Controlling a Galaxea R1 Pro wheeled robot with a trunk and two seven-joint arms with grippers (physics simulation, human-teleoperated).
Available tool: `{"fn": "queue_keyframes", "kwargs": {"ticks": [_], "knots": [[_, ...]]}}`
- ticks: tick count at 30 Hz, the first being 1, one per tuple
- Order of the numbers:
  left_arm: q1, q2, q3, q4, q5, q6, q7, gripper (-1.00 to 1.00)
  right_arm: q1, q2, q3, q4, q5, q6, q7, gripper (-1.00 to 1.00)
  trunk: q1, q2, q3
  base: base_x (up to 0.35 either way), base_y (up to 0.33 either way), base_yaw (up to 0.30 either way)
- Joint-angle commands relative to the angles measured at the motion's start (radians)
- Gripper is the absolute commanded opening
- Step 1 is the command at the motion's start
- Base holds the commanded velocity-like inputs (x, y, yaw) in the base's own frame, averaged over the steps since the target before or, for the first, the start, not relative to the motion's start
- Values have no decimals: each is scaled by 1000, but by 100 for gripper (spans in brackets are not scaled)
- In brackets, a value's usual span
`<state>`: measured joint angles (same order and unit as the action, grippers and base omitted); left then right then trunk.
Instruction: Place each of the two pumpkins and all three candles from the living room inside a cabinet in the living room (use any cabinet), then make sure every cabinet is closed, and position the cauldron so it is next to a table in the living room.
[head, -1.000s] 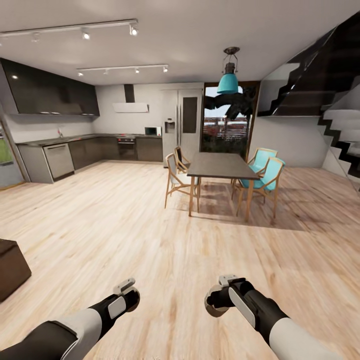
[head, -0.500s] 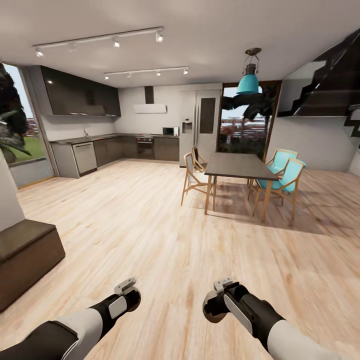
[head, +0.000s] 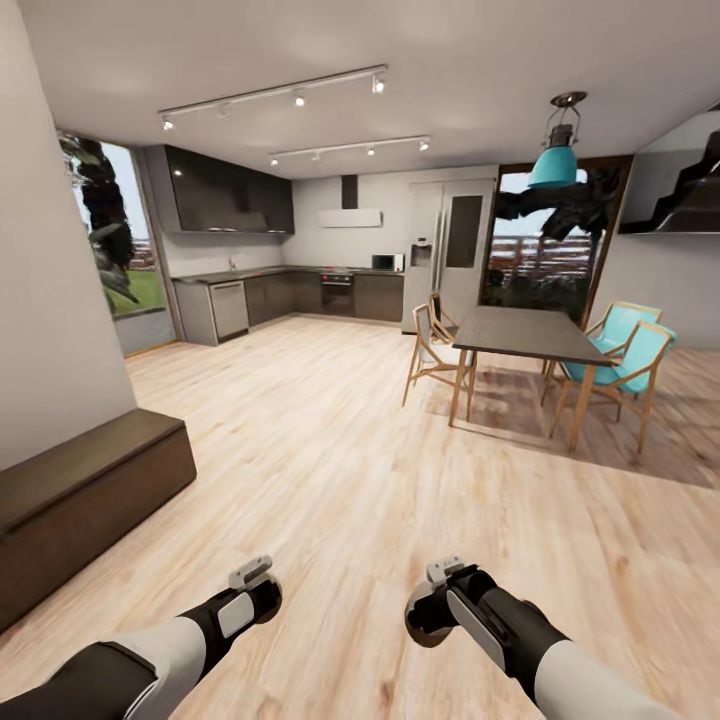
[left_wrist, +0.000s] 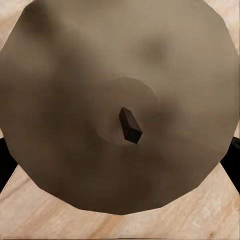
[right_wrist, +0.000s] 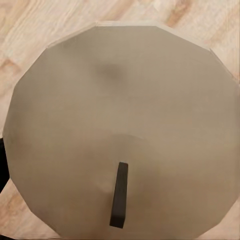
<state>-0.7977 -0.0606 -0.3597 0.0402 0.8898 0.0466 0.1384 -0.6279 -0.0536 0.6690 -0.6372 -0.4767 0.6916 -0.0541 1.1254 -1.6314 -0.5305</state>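
Observation:
A brownish-tan candle (left_wrist: 75, 100) with a short dark wick sits end-on in the left wrist view, held in my left gripper (head: 256, 583), whose dark fingers show at the candle's sides. In the right wrist view a paler grey-tan candle (right_wrist: 120, 95) with a dark wick is held the same way; my right gripper (head: 432, 604) is shut on it, and its tan side (head: 428, 622) shows in the head view. Both arms are held low over the wooden floor. The long, low dark brown cabinet (head: 90, 495) stands at the left against the wall, the part of its front in view shut.
A white wall (head: 50, 300) rises behind the cabinet. A dark dining table (head: 525, 335) with wooden and teal chairs (head: 630, 365) stands at the right. The dark kitchen units (head: 300, 295) line the far wall. Open wooden floor (head: 330, 470) stretches ahead.
The camera has turned left, so the whole room has slid to the right and far more of the cabinet and the wall behind it has come into view. Both arms keep their pose.

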Motion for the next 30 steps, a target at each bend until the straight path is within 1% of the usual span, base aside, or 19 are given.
{"fn": "queue_keyframes", "kwargs": {"ticks": [1,6,15,30], "knots": [[-1,-1,-10,1,6,3,1,-100,-1,-2,6,-2,-7,3,-6,-100,-1,-1,-1,-304,0,289],[-1,-2,-10,1,6,3,1,-100,-1,-2,5,-2,-8,3,-6,-100,-1,-1,-1,-191,0,289],[-1,-4,-9,3,7,1,1,-100,-1,-2,6,-2,-6,3,-9,-100,-1,-1,-1,-14,28,289],[-1,-4,-10,3,8,1,1,-100,-1,-2,6,-2,-6,3,-9,-100,-1,-1,-1,-109,261,289]]}}
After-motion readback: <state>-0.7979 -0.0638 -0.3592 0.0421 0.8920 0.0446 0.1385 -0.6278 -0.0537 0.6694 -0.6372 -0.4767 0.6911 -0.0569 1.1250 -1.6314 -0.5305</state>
